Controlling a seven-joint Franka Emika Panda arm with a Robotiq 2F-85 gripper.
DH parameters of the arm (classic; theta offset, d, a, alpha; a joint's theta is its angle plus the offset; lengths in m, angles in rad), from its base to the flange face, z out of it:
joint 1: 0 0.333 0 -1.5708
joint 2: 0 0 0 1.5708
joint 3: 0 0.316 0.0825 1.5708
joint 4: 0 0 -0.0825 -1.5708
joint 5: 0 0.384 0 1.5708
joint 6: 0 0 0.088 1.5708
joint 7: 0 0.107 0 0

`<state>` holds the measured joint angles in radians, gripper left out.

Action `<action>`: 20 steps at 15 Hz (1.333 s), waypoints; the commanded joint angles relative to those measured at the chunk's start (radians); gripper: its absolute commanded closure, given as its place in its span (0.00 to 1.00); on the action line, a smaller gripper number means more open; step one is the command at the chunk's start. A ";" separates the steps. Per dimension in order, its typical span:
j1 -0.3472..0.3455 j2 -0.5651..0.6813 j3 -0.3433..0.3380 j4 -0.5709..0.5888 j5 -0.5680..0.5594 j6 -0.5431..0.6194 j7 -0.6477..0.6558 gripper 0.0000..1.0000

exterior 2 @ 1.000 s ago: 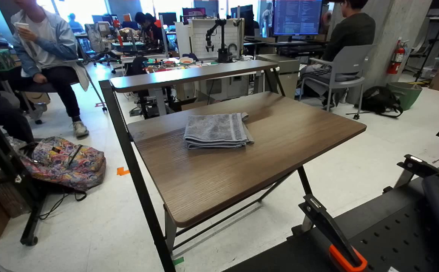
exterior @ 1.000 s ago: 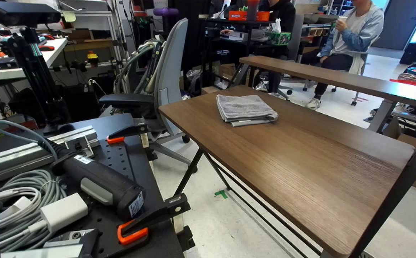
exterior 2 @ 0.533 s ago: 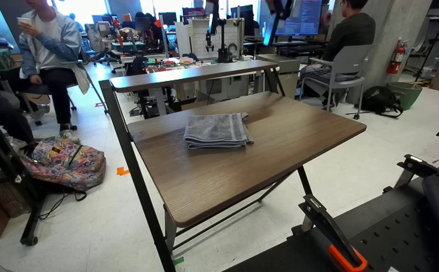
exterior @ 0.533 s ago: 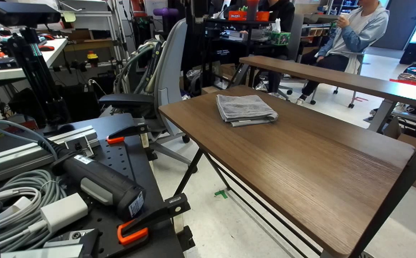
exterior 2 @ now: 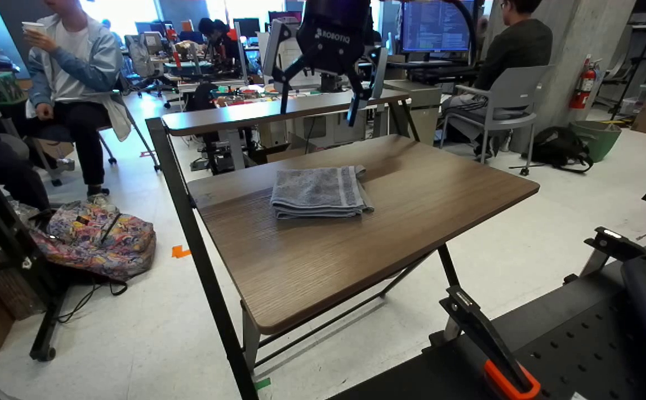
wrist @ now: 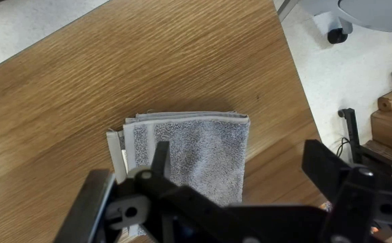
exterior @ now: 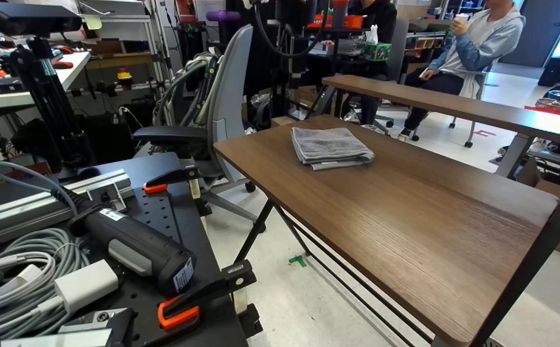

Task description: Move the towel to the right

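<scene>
Gripper (exterior 2: 318, 117): hung well above the towel (exterior 2: 320, 191) with jaws spread wide, empty.
Towel: lay folded flat, without clear long axis.
Tabletop (exterior 2: 412, 194): lay under the towel.
Gap to towel: seemed to call for descent.

1. We're peering down at a slant in an exterior view, past a black bench (exterior: 162, 217) close on the left, onto the brown tabletop (exterior: 405, 207), facing a grey chair (exterior: 232, 91).
2. In an exterior view the bench sits lower right, and we look across the tabletop to a raised shelf (exterior 2: 228, 115), a fire extinguisher (exterior 2: 582, 86) far back.
3. Both exterior views share bench, tabletop, shelf, towel (exterior 2: 317, 191) and a seated person (exterior 2: 87, 72), on opposite sides of the picture.
4. Closest to the towel, the wrist view stares steeply down, gripper (wrist: 235, 148) along the bottom edge; towel and tabletop show in all three.
</scene>
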<state>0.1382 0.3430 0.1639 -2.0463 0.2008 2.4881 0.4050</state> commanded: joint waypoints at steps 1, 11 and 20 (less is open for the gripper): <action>0.019 -0.003 -0.020 0.004 0.011 -0.004 -0.007 0.00; 0.063 0.231 -0.094 0.180 -0.046 0.016 0.033 0.00; 0.105 0.473 -0.136 0.415 -0.039 0.015 0.052 0.00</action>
<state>0.2171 0.7406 0.0532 -1.7205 0.1806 2.4974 0.4279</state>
